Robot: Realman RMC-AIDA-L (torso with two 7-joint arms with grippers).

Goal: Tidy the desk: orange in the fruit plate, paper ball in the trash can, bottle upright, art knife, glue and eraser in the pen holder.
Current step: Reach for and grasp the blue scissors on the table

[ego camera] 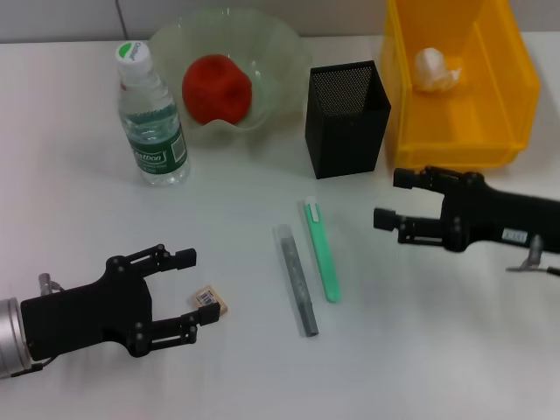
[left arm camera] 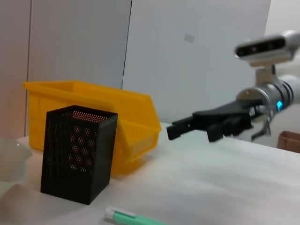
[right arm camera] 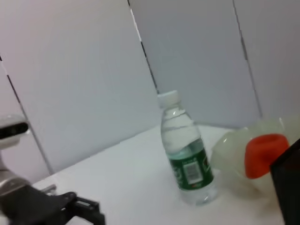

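While the orange sits in the fruit plate at upper centre, the left gripper spreads wide around the eraser at lower left; the right gripper, fingers apart, holds nothing at right.

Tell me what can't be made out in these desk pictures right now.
- Eraser label print: too small in the head view.
- Pen holder inside: head view shows only the rim and upper mesh walls.
- Green art knife: cut off by the left wrist view's edge.
- Orange: partly hidden by the fruit plate wall in the right wrist view.
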